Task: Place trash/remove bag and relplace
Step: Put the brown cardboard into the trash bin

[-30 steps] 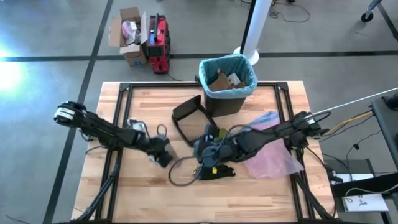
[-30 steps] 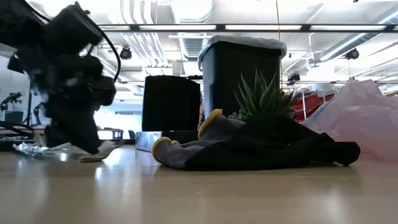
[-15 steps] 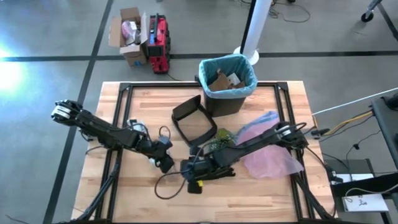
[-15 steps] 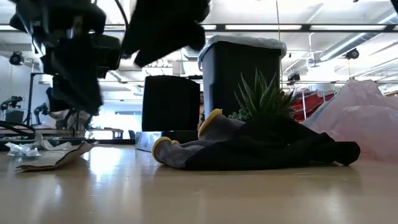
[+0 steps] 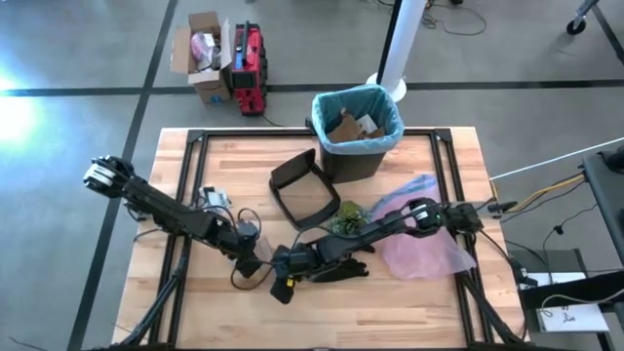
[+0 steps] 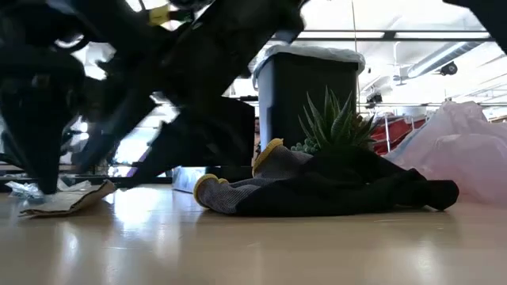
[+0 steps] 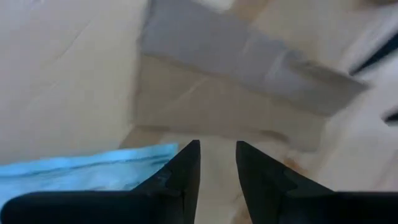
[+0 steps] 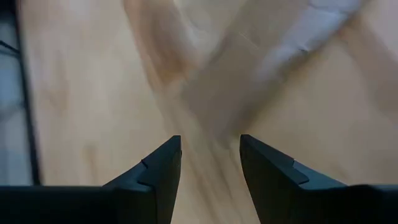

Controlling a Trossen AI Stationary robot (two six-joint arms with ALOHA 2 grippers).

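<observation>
Scanning from the desk's (image 5: 195,302) left edge, we find our left arm stretched low across the wood, its left tool (image 5: 249,265) near the front centre. In the left wrist view the two fingers (image 7: 177,177) stand a narrow gap apart with nothing between them, pointing down at a flat brown paper piece (image 7: 230,106), part of the trash; a pale blue scrap (image 7: 81,171) lies beside it.

Next, our right arm reaches across from the right side, and the right tool (image 5: 283,285) sits just beside the left one. Its fingers (image 8: 155,180) are spread wider, empty, above brown paper on the wood.

Further right lie the black-and-yellow glove (image 6: 333,190) and the green plant tuft (image 5: 346,221), then the pink bag (image 5: 429,244).

At the back edge, the teal bag (image 5: 390,132) lines the black bin (image 5: 353,164), with brown and white trash (image 5: 349,125) already inside.
</observation>
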